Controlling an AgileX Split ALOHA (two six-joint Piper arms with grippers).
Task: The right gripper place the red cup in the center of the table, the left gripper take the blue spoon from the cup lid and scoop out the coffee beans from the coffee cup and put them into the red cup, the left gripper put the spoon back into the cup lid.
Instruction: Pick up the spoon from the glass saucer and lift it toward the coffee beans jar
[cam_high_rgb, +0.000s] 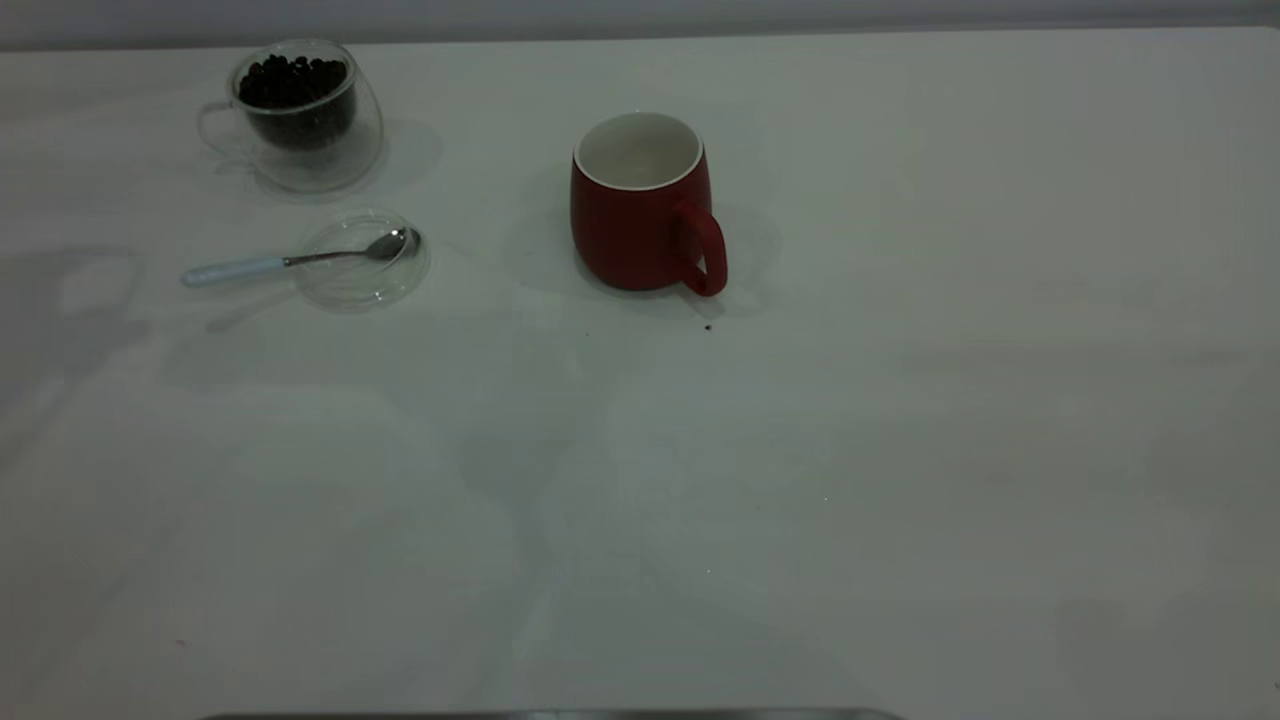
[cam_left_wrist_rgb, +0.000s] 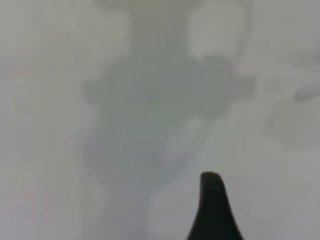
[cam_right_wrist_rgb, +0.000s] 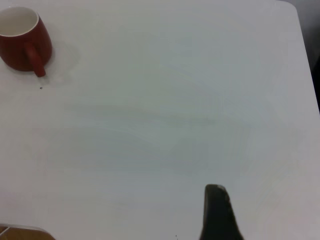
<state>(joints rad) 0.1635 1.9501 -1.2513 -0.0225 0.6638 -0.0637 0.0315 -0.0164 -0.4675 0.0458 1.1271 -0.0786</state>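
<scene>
The red cup (cam_high_rgb: 640, 215) stands upright near the middle of the table (cam_high_rgb: 850, 450), handle toward the camera; it also shows far off in the right wrist view (cam_right_wrist_rgb: 22, 42). At the back left, the clear coffee cup (cam_high_rgb: 300, 120) holds the coffee beans (cam_high_rgb: 293, 85). In front of it lies the cup lid (cam_high_rgb: 362, 260), with the blue spoon (cam_high_rgb: 290, 262) resting bowl-in on it and its handle sticking out. Neither arm shows in the exterior view. Only a black tip of the left gripper (cam_left_wrist_rgb: 212, 210) and of the right gripper (cam_right_wrist_rgb: 217, 215) shows, each above bare table.
A tiny dark speck (cam_high_rgb: 708, 326) lies just in front of the red cup. The table's far right corner (cam_right_wrist_rgb: 292, 7) shows in the right wrist view. A shadow of the arm falls on the tabletop (cam_left_wrist_rgb: 165, 100) under the left wrist.
</scene>
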